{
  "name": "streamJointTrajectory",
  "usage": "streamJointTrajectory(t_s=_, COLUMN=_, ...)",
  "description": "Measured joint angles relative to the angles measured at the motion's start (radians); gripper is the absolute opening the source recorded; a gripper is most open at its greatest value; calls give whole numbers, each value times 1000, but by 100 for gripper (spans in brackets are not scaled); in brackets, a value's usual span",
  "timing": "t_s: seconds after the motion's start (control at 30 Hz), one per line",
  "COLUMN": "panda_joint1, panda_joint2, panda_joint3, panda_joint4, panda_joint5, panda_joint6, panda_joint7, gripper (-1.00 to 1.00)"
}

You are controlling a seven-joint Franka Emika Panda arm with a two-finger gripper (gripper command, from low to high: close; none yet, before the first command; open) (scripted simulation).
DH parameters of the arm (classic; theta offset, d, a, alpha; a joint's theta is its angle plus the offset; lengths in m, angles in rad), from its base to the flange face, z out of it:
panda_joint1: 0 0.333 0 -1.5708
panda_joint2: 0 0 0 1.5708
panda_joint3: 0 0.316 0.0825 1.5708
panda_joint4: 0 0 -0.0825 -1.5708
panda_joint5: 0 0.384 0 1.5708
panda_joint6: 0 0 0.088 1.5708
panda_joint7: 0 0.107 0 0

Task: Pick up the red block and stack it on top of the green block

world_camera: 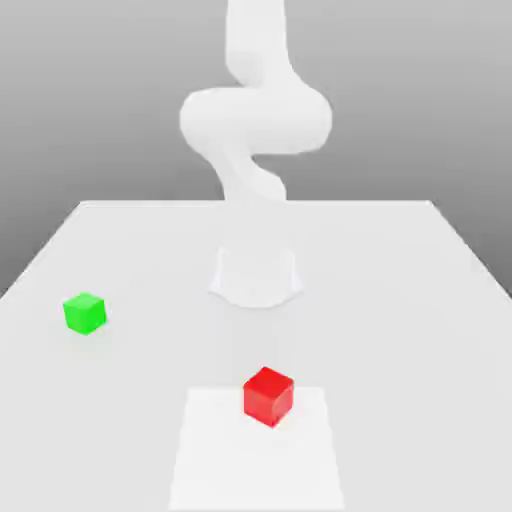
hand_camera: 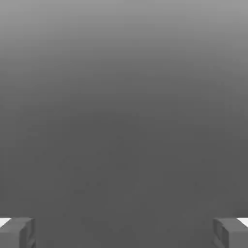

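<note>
Red block [world_camera: 269, 397]: target, not yet lifted. Jaws [hand_camera: 124, 233] wide apart, nothing between them. Arm [world_camera: 255, 120] above desk [world_camera: 400, 300]. Block at near edge of pale patch [world_camera: 256, 460], toward robot base [world_camera: 255, 275]. Green block [world_camera: 85, 314] well apart, exterior view's left, top bare. Grasp, carry, stacking all remain. Red block: plain cube, bright, faces smooth, sitting turned, corner toward camera.

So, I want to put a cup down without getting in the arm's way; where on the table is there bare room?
In the exterior view, bare table lies between the green block and the pale square, and beyond the red block toward the view's right edge. It's tightest around the arm's base, though nothing looks truly crowded.
</note>
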Motion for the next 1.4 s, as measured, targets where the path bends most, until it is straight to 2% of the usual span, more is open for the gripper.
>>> streamJointTrajectory(t_s=0.4, panda_joint1=147, panda_joint2=392, panda_joint3=-130, panda_joint4=-345, panda_joint5=-36, panda_joint6=287, panda_joint7=-484, gripper=0)
streamJointTrajectory(t_s=0.57, panda_joint1=196, panda_joint2=608, panda_joint3=-168, panda_joint4=-500, panda_joint5=-34, panda_joint6=440, panda_joint7=-730, gripper=0)
streamJointTrajectory(t_s=0.67, panda_joint1=217, panda_joint2=750, panda_joint3=-162, panda_joint4=-516, panda_joint5=26, panda_joint6=551, panda_joint7=-823, gripper=0)
streamJointTrajectory(t_s=0.8, panda_joint1=145, panda_joint2=899, panda_joint3=-68, panda_joint4=-499, panda_joint5=133, panda_joint6=676, panda_joint7=-907, gripper=0)
streamJointTrajectory(t_s=0.83, panda_joint1=128, panda_joint2=924, panda_joint3=-47, panda_joint4=-496, panda_joint5=145, panda_joint6=697, panda_joint7=-916, gripper=-100)
streamJointTrajectory(t_s=1.07, panda_joint1=124, panda_joint2=925, panda_joint3=-44, panda_joint4=-496, panda_joint5=144, panda_joint6=696, panda_joint7=-915, gripper=-100)
streamJointTrajectory(t_s=1.3, panda_joint1=125, panda_joint2=696, panda_joint3=-87, panda_joint4=-529, panda_joint5=-2, panda_joint6=502, panda_joint7=-811, gripper=-100)
streamJointTrajectory(t_s=1.4, panda_joint1=35, panda_joint2=630, panda_joint3=-128, panda_joint4=-538, panda_joint5=-53, panda_joint6=450, panda_joint7=-725, gripper=-100)
